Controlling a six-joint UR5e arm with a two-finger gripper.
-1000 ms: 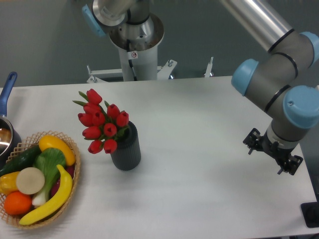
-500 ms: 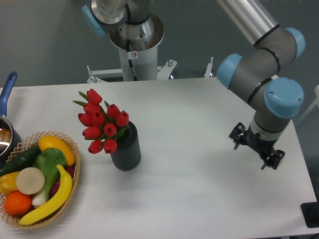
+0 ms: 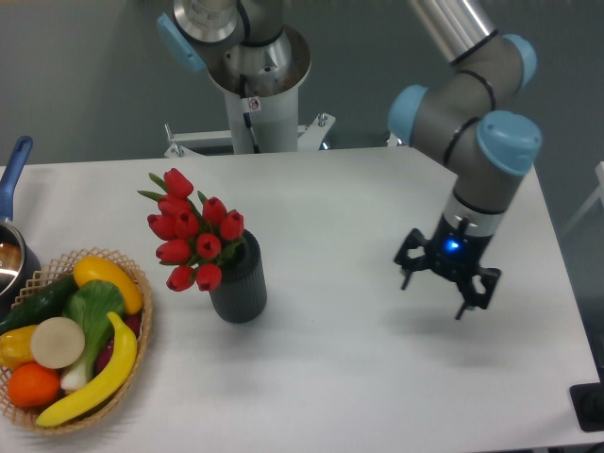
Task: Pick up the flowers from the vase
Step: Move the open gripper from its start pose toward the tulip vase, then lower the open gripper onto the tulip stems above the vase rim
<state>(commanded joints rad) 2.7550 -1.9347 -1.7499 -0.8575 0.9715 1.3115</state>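
Observation:
The flowers (image 3: 192,232), red tulip buds with green leaves, stand in the vase (image 3: 240,285), a dark grey ribbed cylinder left of the table's middle. The bunch leans up and to the left of the vase's mouth. My gripper (image 3: 435,294) hangs over the right part of the table, well to the right of the vase, fingers pointing down. It is open, with nothing between its fingers (image 3: 405,279).
A wicker basket (image 3: 139,324) of fruit and vegetables sits at the front left. A metal pot with a blue handle (image 3: 11,176) pokes in at the left edge. The arm's base column (image 3: 253,109) stands behind the white table (image 3: 340,377).
The arm has swung left across the right part of the table, carrying the gripper closer to the vase. The flowers and vase have not moved.

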